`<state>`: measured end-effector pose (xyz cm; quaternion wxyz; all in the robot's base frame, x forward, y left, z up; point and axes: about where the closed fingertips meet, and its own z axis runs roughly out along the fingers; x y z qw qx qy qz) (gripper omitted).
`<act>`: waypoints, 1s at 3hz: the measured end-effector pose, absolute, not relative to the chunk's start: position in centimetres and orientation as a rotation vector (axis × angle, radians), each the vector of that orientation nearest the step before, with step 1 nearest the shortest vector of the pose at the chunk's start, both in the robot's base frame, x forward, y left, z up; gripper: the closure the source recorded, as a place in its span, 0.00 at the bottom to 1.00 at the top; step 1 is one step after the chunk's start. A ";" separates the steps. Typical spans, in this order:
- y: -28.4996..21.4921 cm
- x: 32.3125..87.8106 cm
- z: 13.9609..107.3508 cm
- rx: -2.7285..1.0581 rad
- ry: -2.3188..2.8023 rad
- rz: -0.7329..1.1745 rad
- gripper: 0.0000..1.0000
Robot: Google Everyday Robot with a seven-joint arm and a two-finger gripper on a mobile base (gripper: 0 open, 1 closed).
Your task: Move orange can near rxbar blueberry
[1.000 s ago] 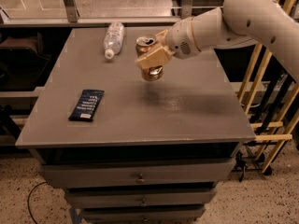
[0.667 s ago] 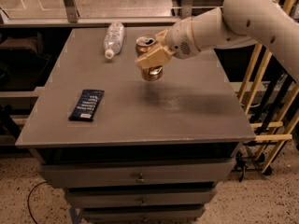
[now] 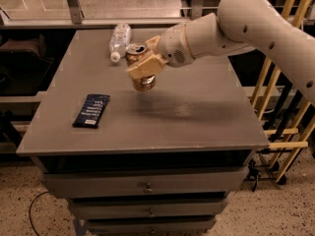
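The orange can (image 3: 139, 53) is held upright in the air above the middle of the grey table (image 3: 197, 117), its silver pull-tab top showing. My gripper (image 3: 145, 67) is shut on the can, with one tan finger (image 3: 142, 69) across its side. The rxbar blueberry (image 3: 91, 110), a flat dark blue wrapper with white text, lies on the table's front left part, well to the left and in front of the can.
A clear plastic bottle (image 3: 119, 40) lies on its side at the table's back, just behind and left of the can. Drawers (image 3: 147, 186) sit under the tabletop. Wooden rails (image 3: 288, 107) stand to the right of the table.
The gripper and the can have shifted slightly to the left, toward the wrapper. The bottle and the wrapper have not moved.
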<state>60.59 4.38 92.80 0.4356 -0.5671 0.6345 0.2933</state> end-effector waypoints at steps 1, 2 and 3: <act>6.8 58.9 92.1 -1.440 1.534 0.799 1.00; 9.2 57.2 91.1 -1.483 1.500 0.852 0.82; 10.6 56.4 89.6 -1.499 1.479 0.896 0.58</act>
